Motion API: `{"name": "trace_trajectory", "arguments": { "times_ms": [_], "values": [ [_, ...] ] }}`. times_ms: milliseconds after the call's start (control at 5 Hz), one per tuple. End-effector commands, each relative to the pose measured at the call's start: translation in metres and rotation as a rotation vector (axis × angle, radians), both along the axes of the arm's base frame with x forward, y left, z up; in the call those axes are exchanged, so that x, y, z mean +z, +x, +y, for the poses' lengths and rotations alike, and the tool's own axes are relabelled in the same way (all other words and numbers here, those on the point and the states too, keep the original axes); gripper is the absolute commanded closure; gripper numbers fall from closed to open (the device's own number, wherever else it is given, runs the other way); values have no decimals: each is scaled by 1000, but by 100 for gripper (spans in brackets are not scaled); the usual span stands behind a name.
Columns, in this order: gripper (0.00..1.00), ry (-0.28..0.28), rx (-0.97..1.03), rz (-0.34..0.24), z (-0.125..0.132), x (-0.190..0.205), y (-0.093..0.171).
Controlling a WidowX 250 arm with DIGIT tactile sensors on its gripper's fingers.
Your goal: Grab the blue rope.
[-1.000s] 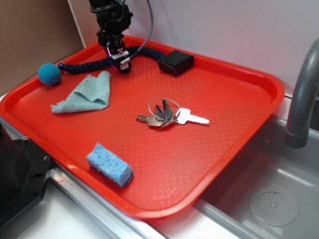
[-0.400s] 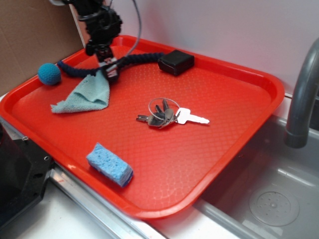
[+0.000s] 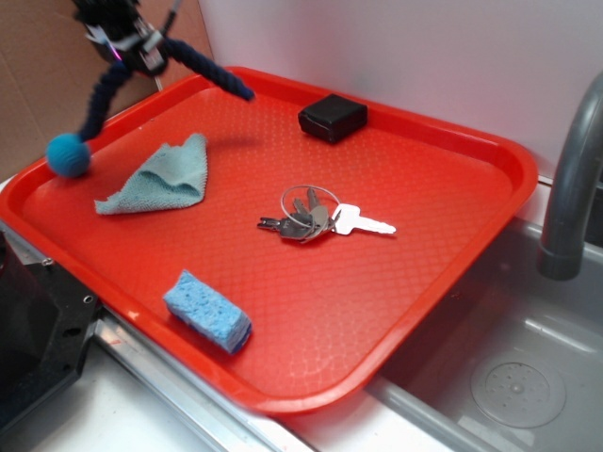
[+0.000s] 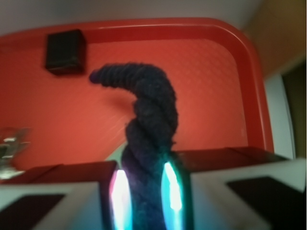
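Note:
The blue rope [image 3: 203,68] hangs in the air above the tray's far left corner, held near its middle. One navy end slopes down to the right, and the other drops to the teal ball [image 3: 68,154] at the tray's left rim. My gripper [image 3: 127,49] is shut on the rope at the top left of the exterior view. In the wrist view the twisted rope [image 4: 148,124] rises from between my fingers, and my gripper [image 4: 144,191] pinches it from both sides.
On the red tray [image 3: 471,273] lie a light blue cloth [image 3: 162,177], a blue sponge [image 3: 207,311], a bunch of keys [image 3: 316,221] and a black box [image 3: 332,117]. A sink with a grey faucet [image 3: 570,179] is at the right. Cardboard stands at the back left.
My gripper has risen and moved left with the rope. The rope has left the tray floor, and its ball has swung to the tray's left rim.

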State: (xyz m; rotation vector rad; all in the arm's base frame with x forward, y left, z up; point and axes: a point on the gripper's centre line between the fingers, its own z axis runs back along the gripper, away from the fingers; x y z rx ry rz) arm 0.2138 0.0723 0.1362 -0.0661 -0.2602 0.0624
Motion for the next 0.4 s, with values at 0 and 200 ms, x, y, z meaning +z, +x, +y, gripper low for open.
{"name": "trace_trajectory", "arguments": {
  "times_ms": [0, 200],
  "values": [
    [100, 7, 143, 21, -59, 101, 14],
    [100, 2, 147, 18, -61, 107, 20]
  ]
}}
